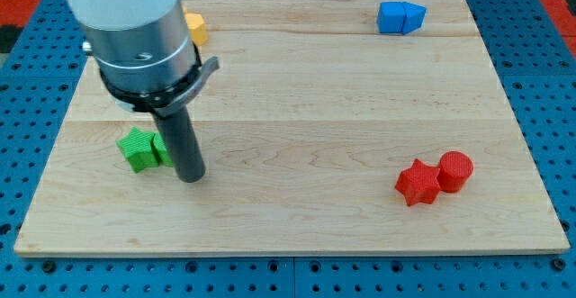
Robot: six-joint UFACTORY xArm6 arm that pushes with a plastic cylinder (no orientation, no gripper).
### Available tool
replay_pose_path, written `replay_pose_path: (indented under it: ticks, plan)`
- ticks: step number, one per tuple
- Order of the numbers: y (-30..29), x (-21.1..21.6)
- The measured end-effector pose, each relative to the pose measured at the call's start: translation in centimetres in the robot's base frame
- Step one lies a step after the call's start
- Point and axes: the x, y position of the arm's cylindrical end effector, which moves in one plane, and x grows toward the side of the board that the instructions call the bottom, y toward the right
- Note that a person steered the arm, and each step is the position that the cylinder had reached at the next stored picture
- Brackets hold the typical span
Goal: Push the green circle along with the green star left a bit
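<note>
The rod's tip [191,178] rests on the wooden board [297,208], low on the view's left side; it is a plain dark rod with nothing to spread or press together, so it pinches nothing and simply stands upright on the wood. Right against it, on the side toward the view's left, sits the green star [136,149], and wedged between that star and the rod is a second green block, the green circle [162,149], mostly hidden by the rod so its shape is hard to make out; it looks to be touching the rod, though the exact contact is covered. There are no trays or bowls on the board, only loose blocks lying flat on it. Above the tip, toward the view's top, the rod rises into a grey cylindrical arm housing [135,37] with a dark clamp ring, which leans in from the top left corner. Peeking out just beside that housing is a yellow block [195,28], its shape mostly covered. Well apart from the tip, toward the view's right, a red star [418,182] and a red cylinder [454,170] sit touching each other. Farthest away, near the top right edge, lie two blue blocks, a cube and a triangular one, touching each other.
</note>
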Motion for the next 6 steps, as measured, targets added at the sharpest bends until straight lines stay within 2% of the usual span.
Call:
replay_pose_path:
  ticks: [3, 6]
  plan:
    - [3.5, -2.0]
    - [-2.4, -2.3]
